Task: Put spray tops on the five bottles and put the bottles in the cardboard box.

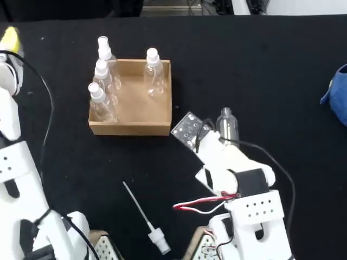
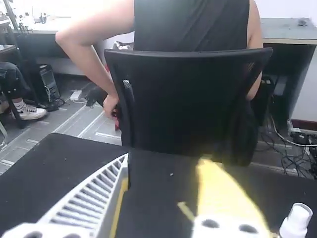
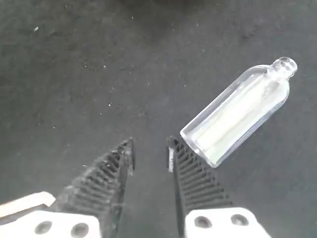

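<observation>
The cardboard box holds several clear bottles with white spray tops. One bare bottle without a top lies on the black table just right of the box. My right gripper sits low between the box and this bottle, open and holding nothing. In the right wrist view the bare bottle lies just beyond one fingertip of the right gripper, outside the jaws. A loose spray top with its long tube lies near the front edge. My left gripper is raised at the far left, open and empty.
A blue object lies at the table's right edge. A black mesh chair with a person on it stands behind the table. A white spray top pokes up beside the left gripper's yellow finger.
</observation>
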Robot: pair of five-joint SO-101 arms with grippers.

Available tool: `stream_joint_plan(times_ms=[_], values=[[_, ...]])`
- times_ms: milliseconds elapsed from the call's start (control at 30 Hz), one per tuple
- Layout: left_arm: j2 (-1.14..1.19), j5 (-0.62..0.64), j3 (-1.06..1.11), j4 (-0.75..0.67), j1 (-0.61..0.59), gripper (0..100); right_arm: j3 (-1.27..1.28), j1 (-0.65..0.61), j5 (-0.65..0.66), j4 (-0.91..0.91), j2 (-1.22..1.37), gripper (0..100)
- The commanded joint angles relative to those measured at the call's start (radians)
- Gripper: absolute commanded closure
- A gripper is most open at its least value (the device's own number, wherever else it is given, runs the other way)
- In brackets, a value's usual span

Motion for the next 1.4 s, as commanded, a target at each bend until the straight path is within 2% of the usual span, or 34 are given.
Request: stream_joint_plan(times_ms=[0,133,233,400,500,667,800,967,1100,1233,1367], values=[[0.025,-0.009,-0.056,-0.04,0.002,76,-0.016,-0.095,0.006,-0.023,-0.018,91.7],[0.028,-0.014,-0.051,-0.031,-0.058,81,-0.019,-0.252,-0.002,0.002,-0.015,91.7],[0.028,-0.014,-0.053,0.008,-0.127,87,-0.019,-0.379,-0.077,0.002,-0.012,91.0],[0.038,-0.011,-0.035,0.086,-0.286,98,-0.019,-0.58,-0.198,-0.012,-0.01,80.6],[0.028,-0.009,0.031,0.089,-0.377,97,0.007,-0.692,-0.301,-0.078,-0.01,78.8],[0.028,-0.006,0.134,0.089,-0.495,97,0.093,-0.818,-0.491,-0.276,-0.01,83.9],[0.026,-0.002,0.245,0.087,-0.547,97,0.127,-0.914,-0.575,-0.364,0.012,86.7],[0.026,0.11,0.36,0.086,-0.585,97,0.097,-0.951,-0.597,-0.433,0.191,86.4],[0.028,0.127,0.441,0.078,-0.578,97,0.022,-0.951,-0.677,-0.48,0.367,82.0],[0.02,0.222,0.538,-0.026,-0.588,97,-0.019,-0.947,-0.766,-0.557,0.538,82.6],[-0.077,0.236,0.647,-0.097,-0.587,97,-0.042,-0.945,-0.775,-0.634,0.688,85.1]])
